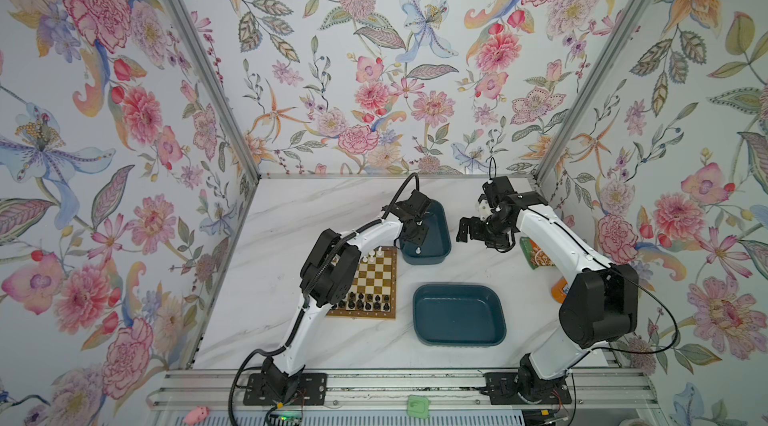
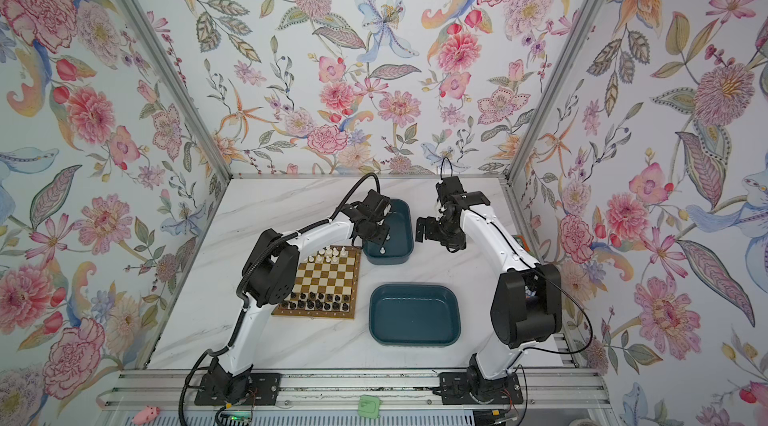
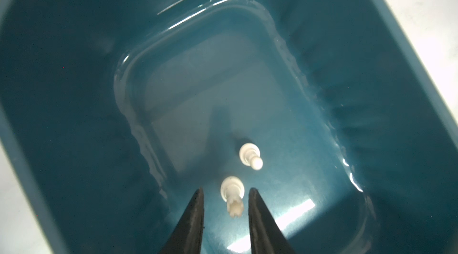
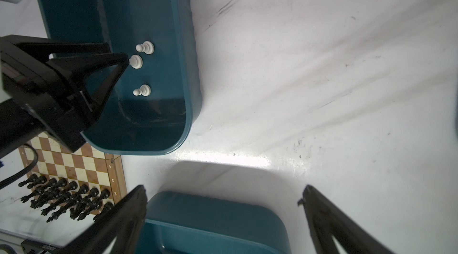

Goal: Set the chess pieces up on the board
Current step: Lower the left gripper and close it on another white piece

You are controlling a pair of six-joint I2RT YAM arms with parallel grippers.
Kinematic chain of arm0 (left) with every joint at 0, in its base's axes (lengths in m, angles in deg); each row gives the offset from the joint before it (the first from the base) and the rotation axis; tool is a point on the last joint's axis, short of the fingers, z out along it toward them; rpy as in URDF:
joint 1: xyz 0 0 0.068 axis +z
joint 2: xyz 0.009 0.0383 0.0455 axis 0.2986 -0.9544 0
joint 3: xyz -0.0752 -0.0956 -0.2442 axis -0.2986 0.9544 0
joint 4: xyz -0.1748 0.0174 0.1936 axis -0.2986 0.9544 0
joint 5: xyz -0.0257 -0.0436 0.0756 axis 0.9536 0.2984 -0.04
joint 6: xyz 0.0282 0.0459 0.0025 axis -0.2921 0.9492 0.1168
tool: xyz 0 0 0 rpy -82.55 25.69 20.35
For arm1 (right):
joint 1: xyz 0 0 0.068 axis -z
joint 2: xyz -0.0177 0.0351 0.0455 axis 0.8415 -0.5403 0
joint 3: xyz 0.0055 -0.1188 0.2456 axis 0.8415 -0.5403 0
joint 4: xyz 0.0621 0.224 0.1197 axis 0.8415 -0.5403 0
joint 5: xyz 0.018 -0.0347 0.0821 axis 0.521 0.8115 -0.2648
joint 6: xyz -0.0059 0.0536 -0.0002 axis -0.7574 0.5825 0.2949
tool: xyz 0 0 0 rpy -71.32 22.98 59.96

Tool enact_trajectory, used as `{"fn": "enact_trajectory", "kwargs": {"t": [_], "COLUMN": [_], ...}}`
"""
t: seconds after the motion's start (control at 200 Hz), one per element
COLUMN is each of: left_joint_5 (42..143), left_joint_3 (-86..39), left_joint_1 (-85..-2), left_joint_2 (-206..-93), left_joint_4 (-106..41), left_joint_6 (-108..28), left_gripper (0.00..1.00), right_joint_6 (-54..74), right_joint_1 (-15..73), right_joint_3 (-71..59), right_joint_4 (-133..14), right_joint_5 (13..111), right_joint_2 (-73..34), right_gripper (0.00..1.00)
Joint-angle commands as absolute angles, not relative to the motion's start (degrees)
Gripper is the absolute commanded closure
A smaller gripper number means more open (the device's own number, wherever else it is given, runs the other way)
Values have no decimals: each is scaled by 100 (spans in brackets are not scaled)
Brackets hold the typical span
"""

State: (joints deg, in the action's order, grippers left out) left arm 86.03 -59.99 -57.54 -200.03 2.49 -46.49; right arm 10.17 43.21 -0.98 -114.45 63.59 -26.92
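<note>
Down in the far teal tub (image 1: pixel 432 258), the left pincer (image 3: pixel 226 190) is closing, its jaws either side of a seemingly upright white piece (image 3: pixel 234 205) with a notched top, probably a rook, touching neither side. Two white pawns (image 4: pixel 145 47) stand near it in the same tub. On the board (image 1: pixel 374 278), black pieces (image 1: pixel 365 302) fill the near rows and a few placed white pieces (image 1: pixel 371 255) stand at the far edge. The step looks like a pick-up: next the jaws must clench squarely on the stem, then lift straight. The right pincer (image 4: pixel 223 189) hangs wide apart over the table (image 4: pixel 322 66)

arms (image 1: pixel 293 332): white | joints (image 1: pixel 332 274): black | cable (image 1: pixel 237 380): black | left pincer (image 3: pixel 226 190): black, tapered
</note>
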Motion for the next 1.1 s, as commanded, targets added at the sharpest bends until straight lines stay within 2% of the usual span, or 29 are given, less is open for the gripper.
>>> {"fn": "enact_trajectory", "kwargs": {"t": [0.0, 0.811, 1.096], "left_joint_5": [8664, 8619, 8602], "left_joint_3": [-6143, -6067, -6003], "left_joint_1": [-5693, -5658, -5662], "left_joint_2": [-20178, -20079, -20013], "left_joint_4": [308, 445, 416], "left_joint_6": [-4528, -4508, -4537], "left_gripper": [67, 68, 76], "right_joint_6": [974, 960, 973], "right_joint_1": [4361, 4369, 4372], "right_joint_3": [13, 87, 48], "right_joint_4": [-11510, -11518, -11514], "right_joint_5": [6326, 6291, 6293], "right_joint_2": [-2802, -2923, -2888], "right_gripper": [1, 1, 1]}}
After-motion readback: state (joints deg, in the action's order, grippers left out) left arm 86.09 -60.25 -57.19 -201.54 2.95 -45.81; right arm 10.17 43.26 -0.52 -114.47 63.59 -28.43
